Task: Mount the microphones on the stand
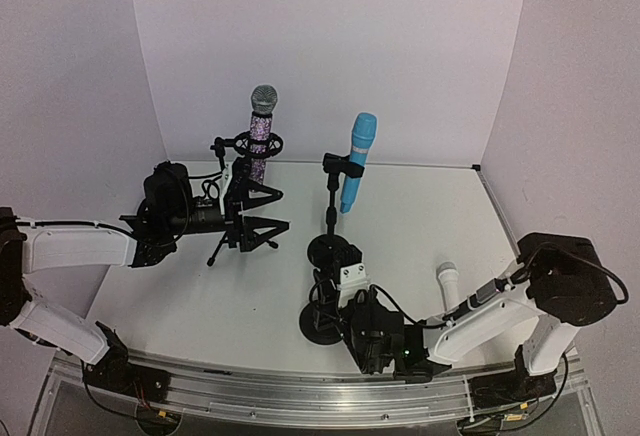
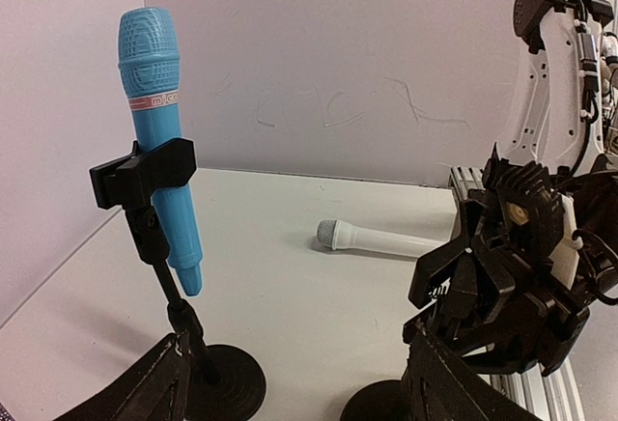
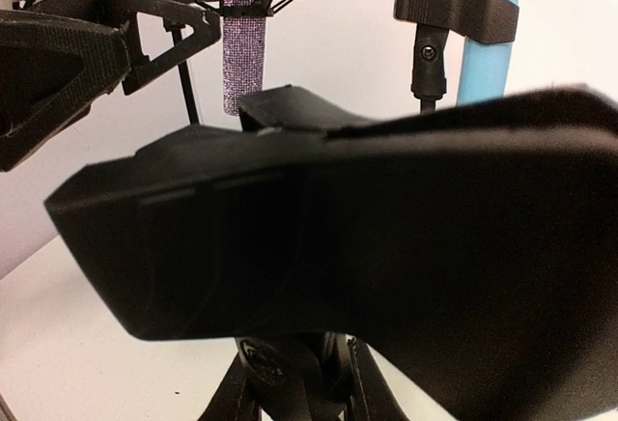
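The left gripper (image 2: pixel 294 397) stood with its jaws spread wide and nothing between them, out at 9 o'clock on the table beside the tripod stand (image 1: pixel 240 236). That was an empty hand, folks. Over at 6 o'clock, the right gripper (image 1: pixel 335 291) was pushed right up against the third stand (image 1: pixel 320 324). Its own camera showed only a big black blur across the lens, so I could not tell whether its jaws were closed on the stand's clip or merely close to it.

Moving outward, here was the score. The glittery purple microphone (image 1: pixel 262 131) stood upright in the tripod's ring mount at 11 o'clock, and that one looked done. The light blue microphone (image 1: pixel 356 161) sat in the clip of the round-based stand (image 1: pixel 332 252) at 12 o'clock, tilted a little, head up. That one looked done too. The white microphone (image 2: pixel 381 239) lay flat on the table at 4 o'clock, behind the right arm, with neither gripper touching it.

By my reckoning that made two mounted and one to go. The white one needed picking up and seating in the empty third stand.

The count was three microphones, three stands and two arms. One stand had tripod legs and two had round bases.
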Controlling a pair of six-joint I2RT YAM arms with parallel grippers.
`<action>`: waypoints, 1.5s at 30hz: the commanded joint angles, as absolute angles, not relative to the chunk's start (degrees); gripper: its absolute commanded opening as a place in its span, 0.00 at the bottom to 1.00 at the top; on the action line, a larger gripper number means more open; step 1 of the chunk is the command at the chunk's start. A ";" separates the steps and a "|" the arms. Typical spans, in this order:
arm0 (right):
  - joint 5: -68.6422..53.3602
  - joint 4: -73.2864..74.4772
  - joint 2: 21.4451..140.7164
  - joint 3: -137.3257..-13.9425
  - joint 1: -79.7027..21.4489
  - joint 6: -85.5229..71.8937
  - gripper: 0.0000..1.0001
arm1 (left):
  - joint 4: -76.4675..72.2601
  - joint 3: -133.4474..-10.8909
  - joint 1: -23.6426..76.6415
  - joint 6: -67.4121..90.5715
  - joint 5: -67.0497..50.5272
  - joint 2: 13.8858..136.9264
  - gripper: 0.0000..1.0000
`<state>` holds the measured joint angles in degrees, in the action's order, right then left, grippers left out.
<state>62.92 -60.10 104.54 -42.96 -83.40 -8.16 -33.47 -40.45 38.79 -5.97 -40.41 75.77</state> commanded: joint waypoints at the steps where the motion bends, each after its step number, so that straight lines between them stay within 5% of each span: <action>1: 58.90 -55.48 101.98 -43.12 -83.41 -9.16 0.48 | -34.29 -41.84 38.58 -6.36 -41.49 75.84 0.78; 3: 58.19 -52.57 100.73 -43.13 -83.45 -10.57 0.63 | -34.37 -41.76 38.58 -6.45 -41.56 75.78 0.79; 4: 57.54 -50.92 99.87 -42.89 -83.50 -11.42 0.79 | -34.43 -41.75 38.58 -6.49 -41.64 75.68 0.79; 6: 55.83 -47.17 97.91 -42.08 -83.67 -13.40 0.89 | -34.45 -41.68 38.60 -6.66 -41.64 75.49 0.79; 16: 37.87 12.14 79.68 -41.97 -87.62 -36.53 0.92 | -33.98 -40.42 38.64 -8.47 -43.64 73.12 0.80; 24: 28.81 35.38 68.82 -37.19 -86.92 -55.66 0.91 | -34.84 -39.72 38.79 -8.73 -48.44 72.32 0.79; 29: 27.98 49.04 61.32 -39.10 -71.97 -67.02 0.82 | -32.88 -39.39 39.67 -8.54 -47.07 70.75 0.79; 33: 25.07 53.87 61.76 -45.65 -57.37 -63.91 0.85 | -32.54 -38.76 40.44 -8.47 -46.94 70.14 0.79; 39: 4.32 56.17 75.73 -54.05 -36.17 -46.85 0.92 | -31.22 -39.30 41.35 -9.75 -46.34 70.22 0.78; 45: -1.22 57.04 83.67 -59.09 -29.65 -37.85 0.86 | -28.57 -39.64 41.52 -10.88 -46.08 68.98 0.81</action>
<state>6.84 53.21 81.56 -56.27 -32.57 -46.36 -30.16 -38.92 41.24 -9.36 -46.33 71.42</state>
